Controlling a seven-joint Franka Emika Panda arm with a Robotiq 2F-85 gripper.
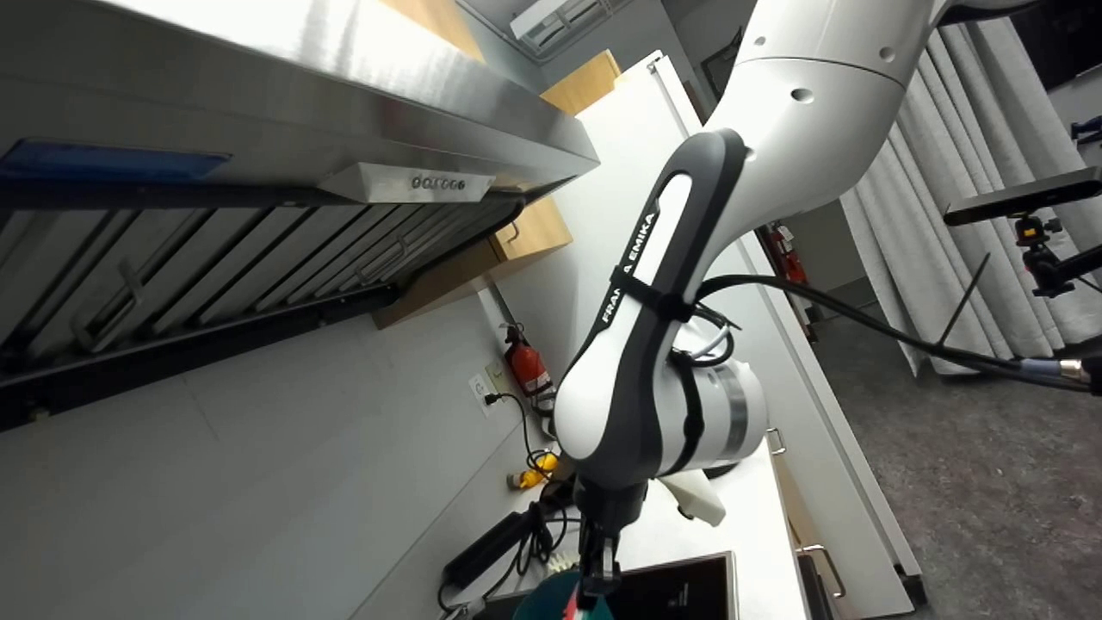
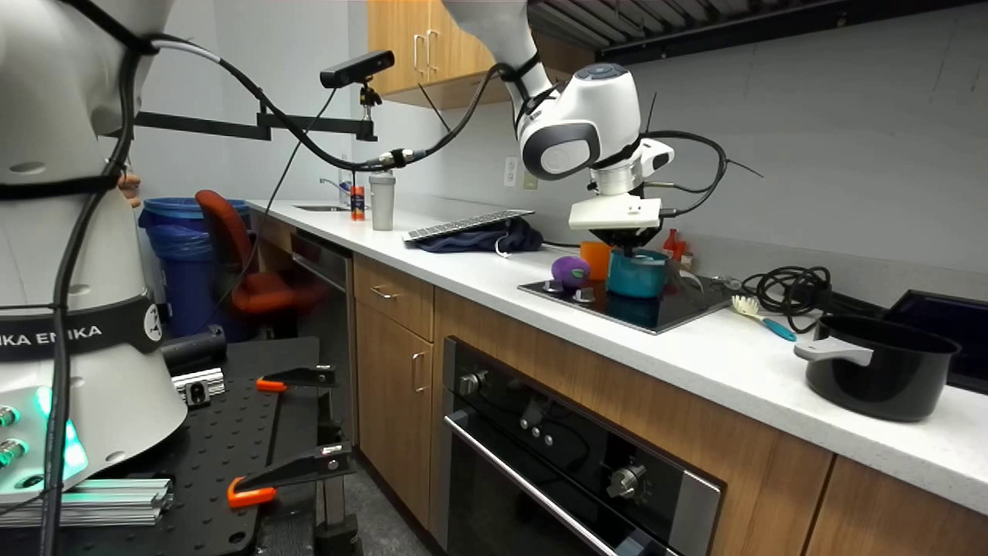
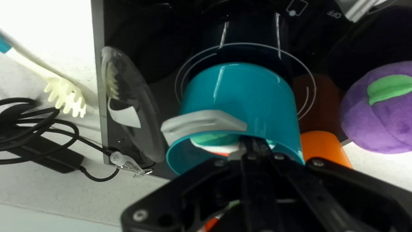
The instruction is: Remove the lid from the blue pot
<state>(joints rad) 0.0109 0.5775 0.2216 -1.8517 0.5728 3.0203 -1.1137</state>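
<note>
The blue pot (image 3: 241, 93), teal with a grey handle, stands on the black cooktop. It also shows in both exterior views (image 1: 542, 598) (image 2: 637, 278). The clear glass lid (image 3: 135, 109) is off the pot, standing tilted on the cooktop beside it; it also shows faintly in an exterior view (image 2: 691, 276). My gripper (image 3: 254, 141) reaches down into the pot's open top, also seen in both exterior views (image 1: 594, 581) (image 2: 629, 249). Its fingers are close together on a green, white and red soft toy (image 3: 215, 140) inside the pot. The fingertips are partly hidden.
A purple plush (image 3: 379, 109) and an orange cup (image 3: 325, 148) are close to the pot's side. A pasta fork (image 3: 66, 90) and black cables (image 3: 42, 124) lie beyond the lid. A black pot (image 2: 880, 378) stands further along the counter. A range hood (image 1: 284, 181) hangs above.
</note>
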